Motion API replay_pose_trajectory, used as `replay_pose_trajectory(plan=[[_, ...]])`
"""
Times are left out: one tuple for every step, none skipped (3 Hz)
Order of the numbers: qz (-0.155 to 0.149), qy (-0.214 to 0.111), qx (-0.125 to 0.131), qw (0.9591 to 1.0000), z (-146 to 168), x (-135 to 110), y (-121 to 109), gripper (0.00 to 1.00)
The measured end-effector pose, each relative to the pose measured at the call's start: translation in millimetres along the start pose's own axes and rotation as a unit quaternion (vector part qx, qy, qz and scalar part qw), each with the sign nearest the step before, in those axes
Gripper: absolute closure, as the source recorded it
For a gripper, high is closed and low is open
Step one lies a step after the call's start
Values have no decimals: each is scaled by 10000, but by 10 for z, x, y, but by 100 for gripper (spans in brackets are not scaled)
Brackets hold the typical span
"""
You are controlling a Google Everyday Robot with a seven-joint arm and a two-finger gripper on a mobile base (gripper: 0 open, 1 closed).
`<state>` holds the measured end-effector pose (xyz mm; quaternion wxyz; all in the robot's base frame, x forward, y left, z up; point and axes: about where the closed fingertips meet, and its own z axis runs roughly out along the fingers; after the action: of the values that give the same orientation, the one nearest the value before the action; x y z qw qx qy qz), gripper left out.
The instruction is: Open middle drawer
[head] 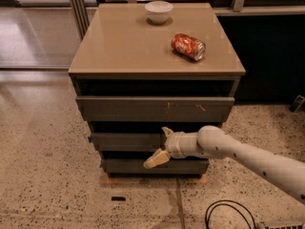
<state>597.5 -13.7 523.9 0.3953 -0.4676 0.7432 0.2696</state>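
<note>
I see the desk (128, 42) from the front and a little from above. It has three drawer fronts, one under the other. The middle drawer (126, 141) is the dark grey flat front in the centre of the stack, with a small blue bit at its left end. It sits under the taller top drawer (143, 109), which has pale scratches, and above the bottom drawer (126, 166).

The arm comes in from the lower right, and the gripper (161, 145) is at the right part of the middle drawer front. Its fingers (156, 159) are spread wide apart and hold nothing. The upper one points to the top edge of the middle front. The lower one hangs in front of the dark gap above the bottom drawer. I cannot tell if either one touches the front.

On the desk top, a white bowl (158, 11) stands at the back and a red can (188, 46) lies on its side to the right. A black cable (224, 213) lies on the floor.
</note>
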Motion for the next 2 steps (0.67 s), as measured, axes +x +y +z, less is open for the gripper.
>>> replay_pose_trajectory(plan=[[-206, 205, 179, 9994, -112, -14, -41, 0], [-209, 209, 183, 9994, -114, -13, -43, 0]])
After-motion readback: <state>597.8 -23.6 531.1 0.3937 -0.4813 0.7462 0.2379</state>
